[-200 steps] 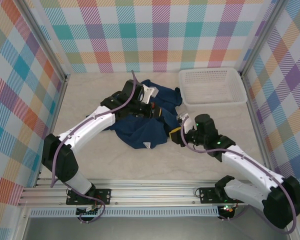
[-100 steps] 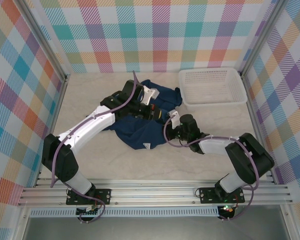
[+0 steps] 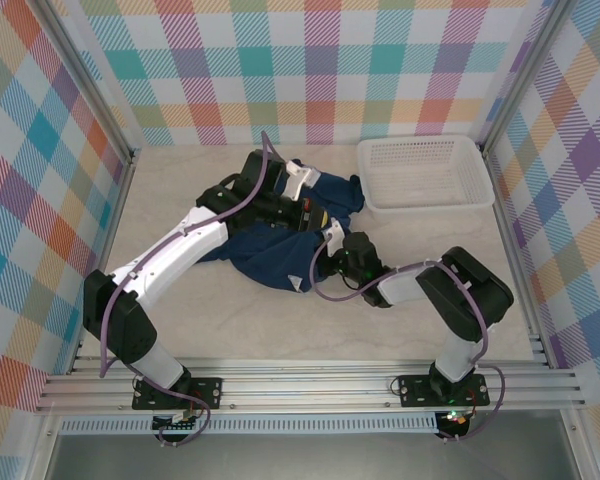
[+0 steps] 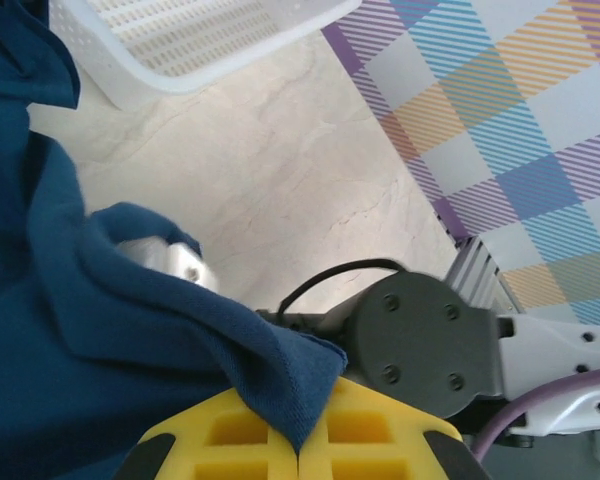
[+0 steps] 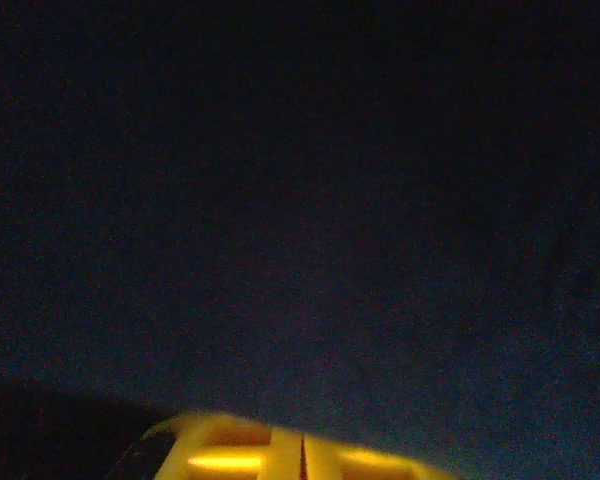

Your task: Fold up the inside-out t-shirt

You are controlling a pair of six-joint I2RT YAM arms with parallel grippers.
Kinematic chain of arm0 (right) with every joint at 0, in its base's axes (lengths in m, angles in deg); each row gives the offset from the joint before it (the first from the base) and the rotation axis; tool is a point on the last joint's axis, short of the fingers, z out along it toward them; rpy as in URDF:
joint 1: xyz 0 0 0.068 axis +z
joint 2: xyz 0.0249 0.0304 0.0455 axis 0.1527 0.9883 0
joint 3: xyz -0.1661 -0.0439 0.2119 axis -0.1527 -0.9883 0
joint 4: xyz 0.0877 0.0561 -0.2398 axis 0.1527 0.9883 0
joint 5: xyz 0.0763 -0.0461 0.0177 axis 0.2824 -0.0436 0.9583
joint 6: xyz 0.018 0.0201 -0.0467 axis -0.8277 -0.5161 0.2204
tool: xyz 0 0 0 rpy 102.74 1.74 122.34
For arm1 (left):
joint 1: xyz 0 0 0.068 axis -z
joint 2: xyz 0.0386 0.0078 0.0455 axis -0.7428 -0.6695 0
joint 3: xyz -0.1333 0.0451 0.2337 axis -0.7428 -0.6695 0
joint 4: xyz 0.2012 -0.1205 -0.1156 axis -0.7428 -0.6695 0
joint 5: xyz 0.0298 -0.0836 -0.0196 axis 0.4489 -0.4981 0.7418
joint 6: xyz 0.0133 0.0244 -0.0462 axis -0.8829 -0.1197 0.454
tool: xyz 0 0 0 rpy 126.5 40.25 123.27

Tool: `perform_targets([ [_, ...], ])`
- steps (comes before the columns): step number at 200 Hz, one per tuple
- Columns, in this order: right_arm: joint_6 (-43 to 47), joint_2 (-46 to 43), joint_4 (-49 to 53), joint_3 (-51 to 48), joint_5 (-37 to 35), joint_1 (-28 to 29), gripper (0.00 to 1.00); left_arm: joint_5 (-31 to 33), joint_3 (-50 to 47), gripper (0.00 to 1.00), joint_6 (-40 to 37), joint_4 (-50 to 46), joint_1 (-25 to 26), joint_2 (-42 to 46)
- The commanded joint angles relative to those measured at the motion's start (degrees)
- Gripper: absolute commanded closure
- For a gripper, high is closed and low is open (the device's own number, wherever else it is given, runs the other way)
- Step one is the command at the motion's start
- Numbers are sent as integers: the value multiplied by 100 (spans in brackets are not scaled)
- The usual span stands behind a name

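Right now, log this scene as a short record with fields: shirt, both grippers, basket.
t-shirt: navy, crumpled on the table, not folded
left gripper: shut on a fold of the t-shirt
right gripper: shut, buried in the t-shirt; grip unclear
basket: white, empty, far right, beside the t-shirt

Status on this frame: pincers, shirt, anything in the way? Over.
Left pincer shut on t-shirt edge. Right pincer shut, buried in cloth, grip unconfirmed. Cloth bunched mid-table, unfolded. White basket beside it, far right.

White mesh basket (image 3: 425, 170) far right on the beige table (image 3: 180, 190) — plaid walls (image 3: 310, 70) around.
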Motion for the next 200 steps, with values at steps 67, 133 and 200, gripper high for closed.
perform_targets([
  [67,-339,39,-17,384,-203,-202,92,-106,-192,100,-703,-431,-33,431],
  [133,-205,229,211,594,-144,-213,92,-482,-82,100,-975,-369,-33,490],
  [200,131,601,281,685,3,51,90,-137,548,100,-393,-135,-7,111],
])
